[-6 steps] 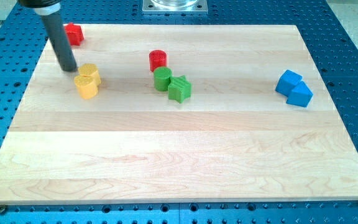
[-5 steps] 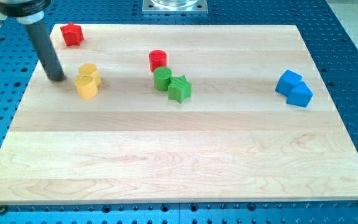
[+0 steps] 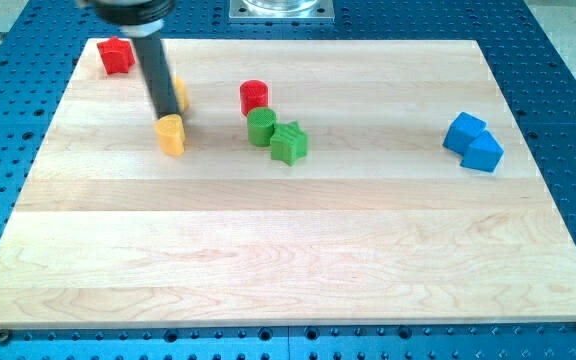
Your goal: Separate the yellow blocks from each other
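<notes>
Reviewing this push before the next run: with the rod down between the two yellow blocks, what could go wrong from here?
1. My tip sits between the yellow blocks, right above the near yellow block; pushing further right could drive it into the green cylinder and green star.
2. The far yellow block is mostly hidden behind the rod, so its position is uncertain; a sweep toward the view's right could drag it along, perhaps toward the red cylinder.
</notes>
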`<state>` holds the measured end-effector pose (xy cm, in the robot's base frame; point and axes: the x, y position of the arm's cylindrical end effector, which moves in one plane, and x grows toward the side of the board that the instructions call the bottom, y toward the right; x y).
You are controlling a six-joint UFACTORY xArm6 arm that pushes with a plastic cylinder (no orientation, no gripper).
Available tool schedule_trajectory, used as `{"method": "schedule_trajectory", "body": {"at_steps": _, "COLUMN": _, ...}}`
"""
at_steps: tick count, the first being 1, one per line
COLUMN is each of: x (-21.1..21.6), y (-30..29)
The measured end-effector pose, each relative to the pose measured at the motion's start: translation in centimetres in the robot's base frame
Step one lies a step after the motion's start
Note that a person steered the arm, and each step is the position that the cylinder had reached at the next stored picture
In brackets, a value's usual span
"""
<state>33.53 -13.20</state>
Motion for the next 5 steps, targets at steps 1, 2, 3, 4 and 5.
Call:
{"method": "schedule_trajectory", "body": {"at_steps": 1, "x": -3.3, "y": 0.5}}
{"method": "schedule_trajectory", "body": {"at_steps": 2, "x": -3.1, "y": -4.3}}
{"method": "schedule_trajectory", "body": {"at_steps": 3, "x": -3.6, "y": -9.0}}
{"method": "schedule_trajectory", "body": {"at_steps": 4, "x": -4.6, "y": -9.5}}
{"method": "schedule_trajectory", "body": {"at_steps": 5, "x": -6.1, "y": 0.0}}
